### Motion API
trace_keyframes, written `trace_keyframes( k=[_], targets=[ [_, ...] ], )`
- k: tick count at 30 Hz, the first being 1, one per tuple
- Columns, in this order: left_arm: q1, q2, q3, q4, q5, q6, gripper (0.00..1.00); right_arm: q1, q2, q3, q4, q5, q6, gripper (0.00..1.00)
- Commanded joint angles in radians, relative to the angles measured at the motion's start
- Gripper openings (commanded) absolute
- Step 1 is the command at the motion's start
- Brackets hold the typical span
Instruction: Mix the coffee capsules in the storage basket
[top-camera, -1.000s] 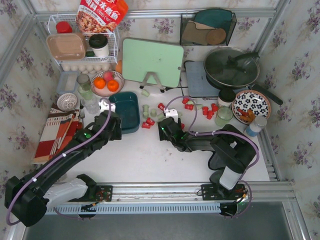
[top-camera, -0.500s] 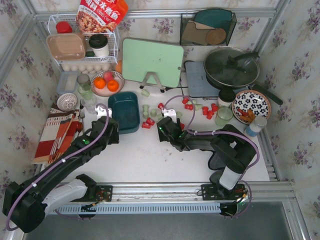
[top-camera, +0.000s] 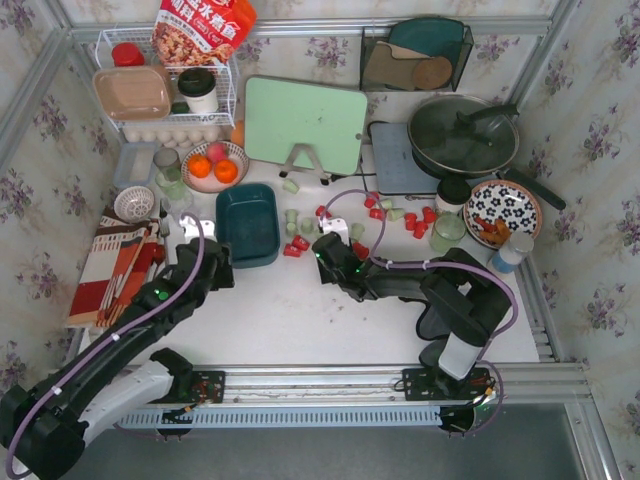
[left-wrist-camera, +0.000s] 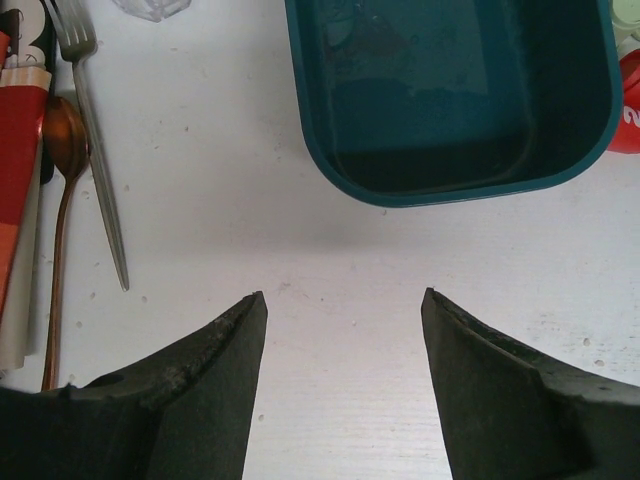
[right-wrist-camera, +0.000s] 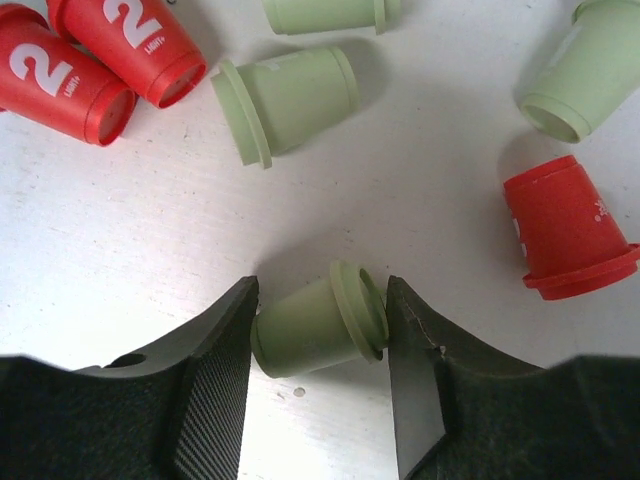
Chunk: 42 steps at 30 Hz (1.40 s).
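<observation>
The storage basket (top-camera: 226, 203) is a dark teal tub left of centre; in the left wrist view its wall (left-wrist-camera: 330, 170) shows and no capsule shows inside. Red and pale green coffee capsules lie scattered on the table right of it (top-camera: 292, 250) and in a second group farther right (top-camera: 410, 218). My left gripper (top-camera: 200, 232) (left-wrist-camera: 345, 295) is open and empty, just near and left of the basket. My right gripper (top-camera: 322, 242) (right-wrist-camera: 321, 300) is shut on a pale green capsule (right-wrist-camera: 315, 325) lying on its side, with red (right-wrist-camera: 60, 85) and green (right-wrist-camera: 285, 100) capsules around it.
A fork (left-wrist-camera: 100, 170) and spoon (left-wrist-camera: 55, 200) lie left of the basket beside a striped cloth (top-camera: 115, 265). A fruit bowl (top-camera: 214, 165), green cutting board (top-camera: 305, 125), pan (top-camera: 462, 135), patterned plate (top-camera: 503, 212) and glass (top-camera: 447, 232) stand behind.
My left gripper has drawn back from the basket's near left corner, toward the left and the near side. My right gripper has shifted only slightly.
</observation>
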Motion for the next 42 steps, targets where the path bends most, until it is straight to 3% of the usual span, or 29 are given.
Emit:
trace_keyframes(
  k=[1,9,13,19,25,33,37,42],
  targets=[
    [0.000,-0.025,-0.007,0.020,-0.008,-0.013,0.66,0.001,-0.011,0.017,-0.151,-0.028,-0.021,0.44],
    [0.000,-0.057,-0.018,0.022,-0.004,-0.024,0.66,0.015,-0.107,0.127,-0.208,-0.016,-0.028,0.43],
    [0.000,-0.059,-0.021,0.025,-0.008,-0.025,0.66,0.046,-0.114,0.225,-0.106,-0.077,-0.080,0.43],
    [0.000,-0.093,-0.037,0.023,-0.043,-0.033,0.66,0.095,0.051,0.406,0.074,-0.168,-0.167,0.45],
    [0.001,-0.161,-0.066,0.029,-0.066,-0.045,0.66,0.116,0.252,0.586,0.069,-0.165,-0.209,0.50],
    [0.000,-0.219,-0.091,0.045,-0.065,-0.052,0.66,0.121,0.331,0.630,0.028,-0.158,-0.194,0.61],
    [0.000,-0.215,-0.089,0.045,-0.057,-0.052,0.66,0.121,0.326,0.630,0.011,-0.158,-0.190,0.71],
    [0.000,-0.209,-0.087,0.046,-0.055,-0.052,0.66,0.121,0.280,0.606,0.004,-0.147,-0.187,0.75]
  ],
)
